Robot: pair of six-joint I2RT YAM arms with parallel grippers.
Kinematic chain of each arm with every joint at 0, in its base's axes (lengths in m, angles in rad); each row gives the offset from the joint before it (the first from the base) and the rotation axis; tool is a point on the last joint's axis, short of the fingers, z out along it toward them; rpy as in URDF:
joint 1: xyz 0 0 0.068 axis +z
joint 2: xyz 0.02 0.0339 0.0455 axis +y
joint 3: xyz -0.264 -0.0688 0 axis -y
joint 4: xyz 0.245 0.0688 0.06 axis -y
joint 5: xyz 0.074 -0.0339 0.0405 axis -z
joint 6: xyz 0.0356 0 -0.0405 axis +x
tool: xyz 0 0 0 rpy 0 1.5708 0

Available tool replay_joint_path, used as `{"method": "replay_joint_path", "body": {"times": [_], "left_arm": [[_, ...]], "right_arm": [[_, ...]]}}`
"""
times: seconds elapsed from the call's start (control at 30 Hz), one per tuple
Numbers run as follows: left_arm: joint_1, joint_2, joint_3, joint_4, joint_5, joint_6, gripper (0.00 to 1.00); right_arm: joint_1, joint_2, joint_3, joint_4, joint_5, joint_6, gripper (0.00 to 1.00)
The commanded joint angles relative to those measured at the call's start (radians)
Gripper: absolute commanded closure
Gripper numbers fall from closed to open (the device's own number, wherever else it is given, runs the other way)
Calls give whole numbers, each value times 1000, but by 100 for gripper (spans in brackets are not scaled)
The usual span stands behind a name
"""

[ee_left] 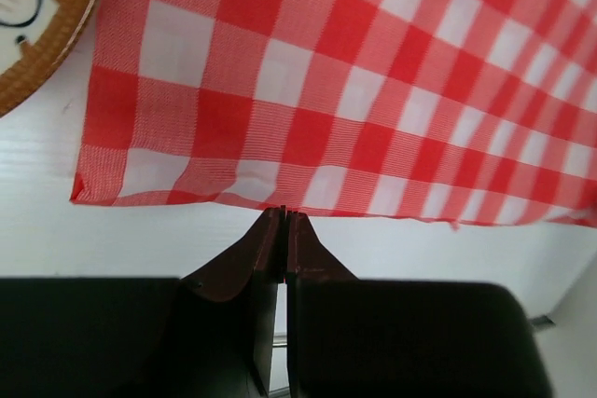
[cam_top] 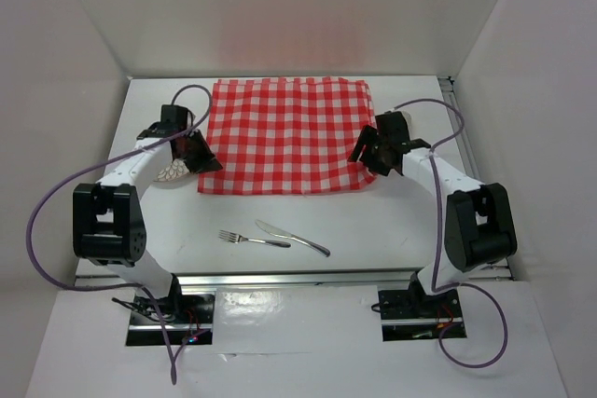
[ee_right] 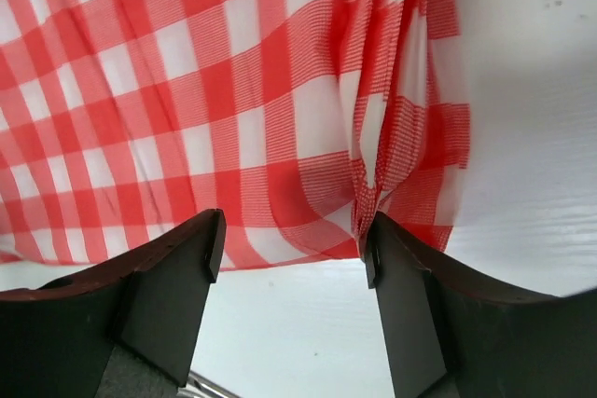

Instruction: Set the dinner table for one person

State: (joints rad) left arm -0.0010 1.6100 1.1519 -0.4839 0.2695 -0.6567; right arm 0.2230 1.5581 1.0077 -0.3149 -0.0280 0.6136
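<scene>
Plain white walls point(cam_top: 298, 6) (matte; enclosing)

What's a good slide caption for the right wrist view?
Open right gripper poised at the bunched edge of a red-and-white checked cloth on the white tabletop.

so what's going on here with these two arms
Both arms are at the near corners of the checked cloth spread on the white table. The left gripper is shut, tips at the cloth's edge; whether it pinches the hem is unclear. The right gripper is open by a bunched fold. A fork and knife lie on the bare table nearer the arms, a plate beside the left arm.
</scene>
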Motion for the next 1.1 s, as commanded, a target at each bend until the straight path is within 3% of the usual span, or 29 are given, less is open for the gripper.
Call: {"method": "replay_joint_path", "body": {"times": [0.0, 0.1, 0.2, 0.27, 0.3, 0.5, 0.57, 0.63, 0.77, 0.83, 0.87, 0.9, 1.0, 1.07], "left_arm": [[-21, -1, 29, -53, -155, 19, 85], [-21, -38, 20, -44, -211, 37, 79], [-30, -33, 83, -44, -211, 58, 78], [-30, 16, 133, -71, -211, 58, 79], [-39, 28, 155, -81, -211, 58, 79], [-50, 37, 186, -99, -193, 58, 78], [-50, 25, 163, -90, -184, 58, 77], [-59, 16, 154, -90, -174, 58, 77], [-59, 16, 154, -81, -165, 58, 77], [-59, 16, 154, -71, -165, 58, 77], [-59, 25, 154, -71, -156, 58, 75], [-68, 25, 154, -71, -156, 58, 75], [-68, 34, 163, -71, -156, 58, 75], [-68, 45, 163, -71, -147, 58, 75]], "right_arm": [[33, -49, 60, -73, 38, -37, 27], [33, -116, 51, -130, 147, 17, 28], [23, -184, 25, -109, 183, 29, 49], [-7, -175, 46, -95, 169, 15, 71], [-7, -158, 69, -95, 157, 15, 75], [-19, -14, 265, -246, 376, -35, 79], [-19, 17, 284, -272, 512, -93, 74], [-19, 75, 295, -303, 592, -153, 59], [-19, 157, 307, -284, 638, -224, 42], [-19, 166, 284, -201, 639, -256, 26], [-19, 166, 240, -156, 639, -290, 10], [-19, 143, 206, -30, 629, -317, 3], [-46, 112, 73, 223, 588, -402, 0], [-71, 112, 33, 305, 529, -431, 0]]}}
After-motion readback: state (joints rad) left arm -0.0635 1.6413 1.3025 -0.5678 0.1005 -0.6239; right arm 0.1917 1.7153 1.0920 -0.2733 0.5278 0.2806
